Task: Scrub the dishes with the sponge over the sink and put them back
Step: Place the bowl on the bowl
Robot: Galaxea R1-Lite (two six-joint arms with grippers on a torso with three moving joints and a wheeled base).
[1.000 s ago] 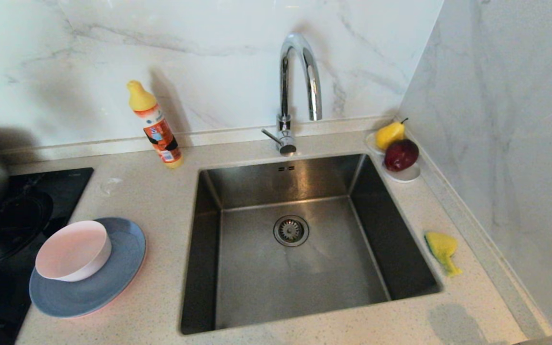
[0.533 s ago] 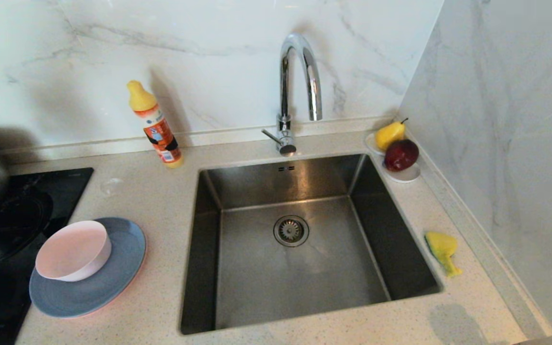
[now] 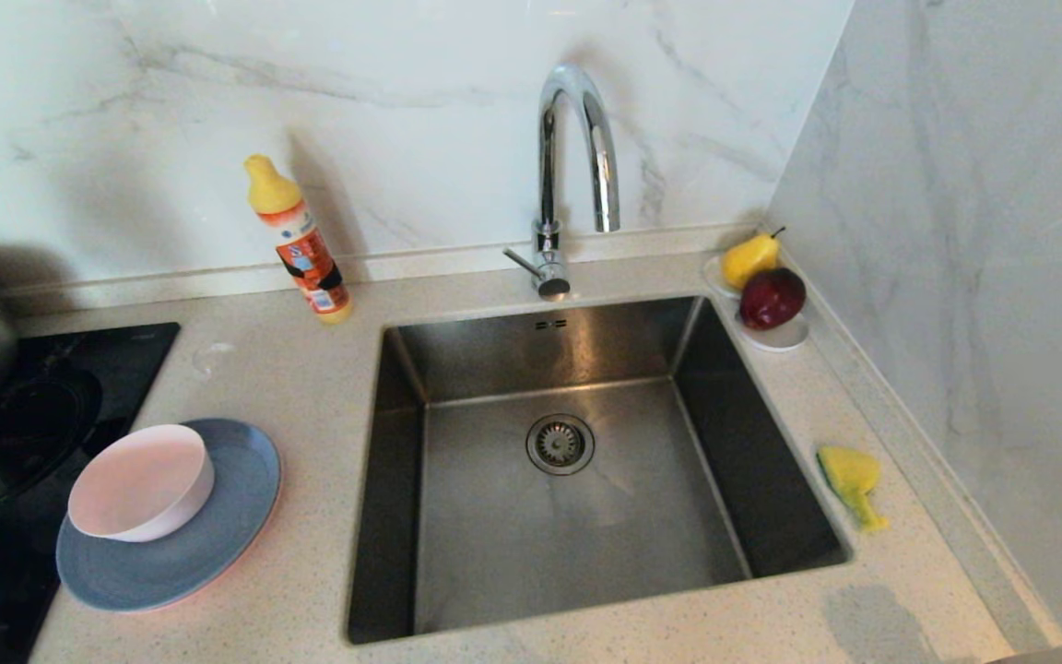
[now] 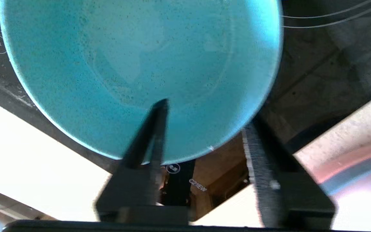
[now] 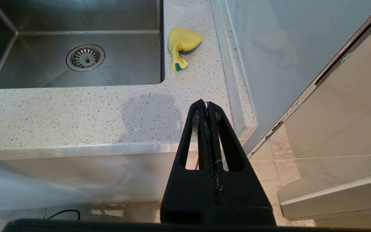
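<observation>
- While the left gripper straddles the teal bowl's rim, one finger inside and one outside, I cannot tell whether it has clamped yet.
- I would confirm a firm pinch on the rim before lifting, then keep the bowl level toward the sink.
- Right gripper hangs pressed together off the counter's front edge; sponge lies beside the sink.
- Pink bowl sits on the stacked plates.

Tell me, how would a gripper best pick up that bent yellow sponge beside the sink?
Probably from straight above, closing across the bent yellow sponge's thick rounded body rather than its thin twisted tail. It lies flat on the speckled stone counter to the right of the square steel sink, clear of other things, and the soft body should squash between the jaws.
</observation>
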